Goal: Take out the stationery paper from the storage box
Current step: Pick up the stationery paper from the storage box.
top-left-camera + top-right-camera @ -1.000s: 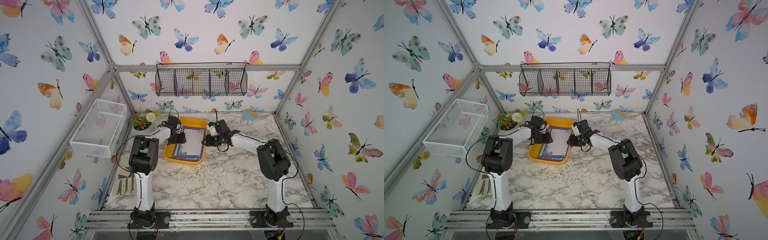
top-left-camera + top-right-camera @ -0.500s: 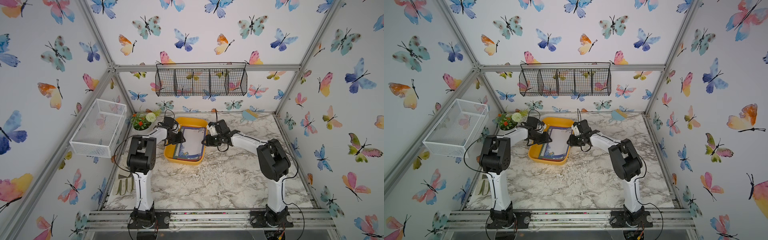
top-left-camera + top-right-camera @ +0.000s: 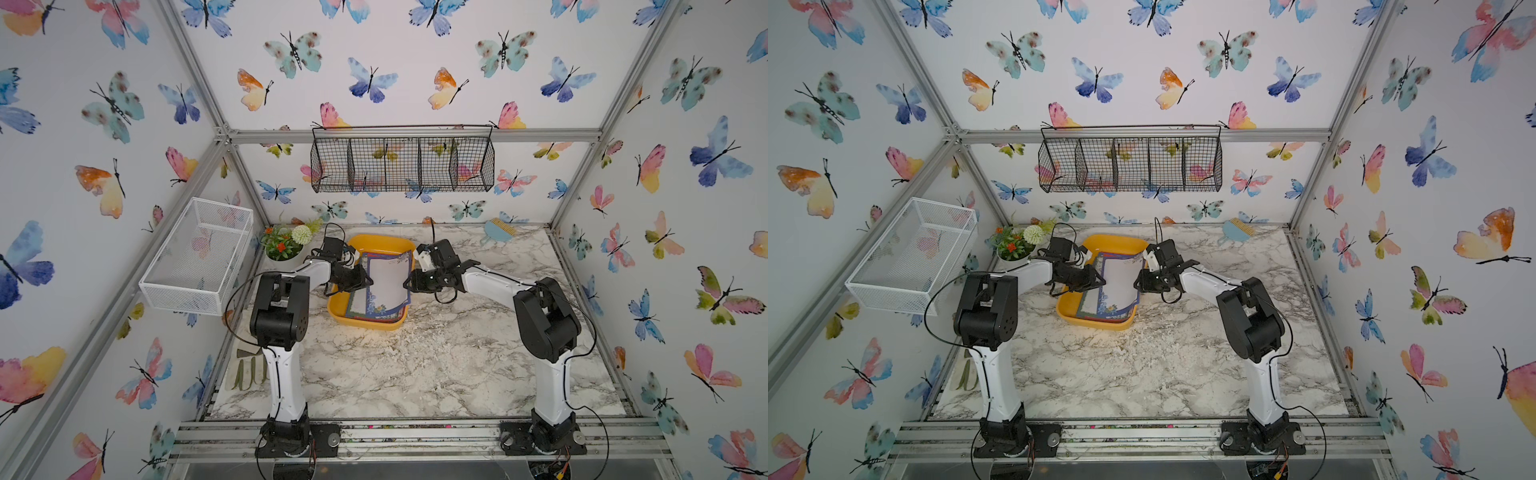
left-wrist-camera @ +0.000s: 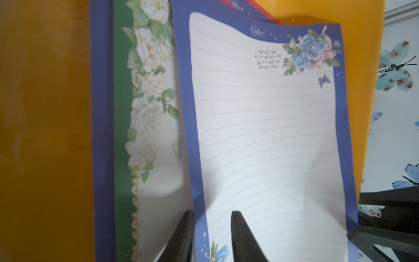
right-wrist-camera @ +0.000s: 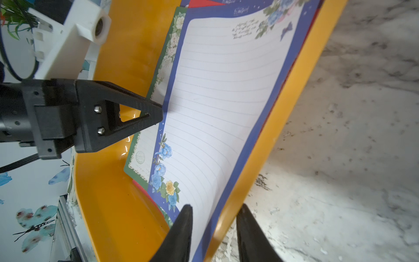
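Observation:
The yellow-orange storage box (image 3: 365,325) (image 3: 1096,322) lies at the back middle of the marble table. Its top sheet of stationery paper (image 3: 388,277) (image 4: 267,136) (image 5: 222,90), blue floral border, bows upward between both grippers. A green-bordered sheet (image 4: 122,113) and red edges lie under it. My left gripper (image 3: 368,279) (image 4: 212,213) is open, its fingers astride the blue sheet's left edge. My right gripper (image 3: 406,286) (image 5: 214,207) is part open across the box's right wall, one finger on the sheet inside, one outside the rim.
A potted plant (image 3: 284,245) stands just left of the box. A white mesh basket (image 3: 199,257) hangs on the left wall, a black wire basket (image 3: 401,160) on the back wall. A blue brush (image 3: 498,230) lies back right, gloves (image 3: 249,368) front left.
My left gripper has stayed over the box while its wrist tilted left, its jaws narrowing. The blue sheet has risen and curled. The right gripper has stayed put.

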Controlling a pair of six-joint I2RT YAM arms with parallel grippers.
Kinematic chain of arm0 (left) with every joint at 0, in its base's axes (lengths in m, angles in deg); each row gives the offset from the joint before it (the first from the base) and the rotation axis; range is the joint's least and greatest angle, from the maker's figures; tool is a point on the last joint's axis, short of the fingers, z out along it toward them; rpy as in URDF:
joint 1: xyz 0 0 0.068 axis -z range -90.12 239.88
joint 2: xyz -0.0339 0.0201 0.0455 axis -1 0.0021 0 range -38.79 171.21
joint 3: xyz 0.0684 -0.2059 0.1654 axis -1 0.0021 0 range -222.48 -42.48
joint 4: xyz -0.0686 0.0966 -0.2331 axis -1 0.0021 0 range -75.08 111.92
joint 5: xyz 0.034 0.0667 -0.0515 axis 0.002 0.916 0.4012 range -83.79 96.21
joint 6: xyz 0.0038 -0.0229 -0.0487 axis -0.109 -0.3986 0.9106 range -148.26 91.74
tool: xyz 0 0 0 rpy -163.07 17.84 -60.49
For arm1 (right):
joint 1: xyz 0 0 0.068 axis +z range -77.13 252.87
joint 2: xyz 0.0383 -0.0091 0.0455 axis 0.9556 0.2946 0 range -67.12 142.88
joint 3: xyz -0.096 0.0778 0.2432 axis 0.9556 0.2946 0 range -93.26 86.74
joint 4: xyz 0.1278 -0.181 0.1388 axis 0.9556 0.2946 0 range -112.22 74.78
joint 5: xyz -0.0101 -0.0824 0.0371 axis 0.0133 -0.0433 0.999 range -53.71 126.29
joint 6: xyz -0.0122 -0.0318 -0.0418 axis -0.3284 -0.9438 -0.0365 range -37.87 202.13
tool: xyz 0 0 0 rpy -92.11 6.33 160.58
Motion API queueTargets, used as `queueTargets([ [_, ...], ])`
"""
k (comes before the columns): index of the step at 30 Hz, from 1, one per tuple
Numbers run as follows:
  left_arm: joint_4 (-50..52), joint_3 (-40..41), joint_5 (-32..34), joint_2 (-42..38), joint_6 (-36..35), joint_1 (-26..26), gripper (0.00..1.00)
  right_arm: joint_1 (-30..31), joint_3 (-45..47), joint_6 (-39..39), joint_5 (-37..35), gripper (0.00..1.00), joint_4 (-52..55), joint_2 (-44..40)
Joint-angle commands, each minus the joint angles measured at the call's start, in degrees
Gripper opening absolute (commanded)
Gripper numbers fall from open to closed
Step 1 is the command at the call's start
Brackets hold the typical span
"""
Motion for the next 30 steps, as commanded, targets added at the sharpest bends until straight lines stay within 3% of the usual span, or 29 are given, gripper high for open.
queueTargets([
  [1,-1.83,0.67,-3.26,-2.75,1.42,-0.72,0.31,0.37,0.47,0.79,0.83,0.35,-0.63,1.09],
  [30,-12.02,3.94,-15.64,-1.55,9.41,-1.96,0.26,0.32,0.42,0.80,0.79,0.35,-0.37,1.23],
])
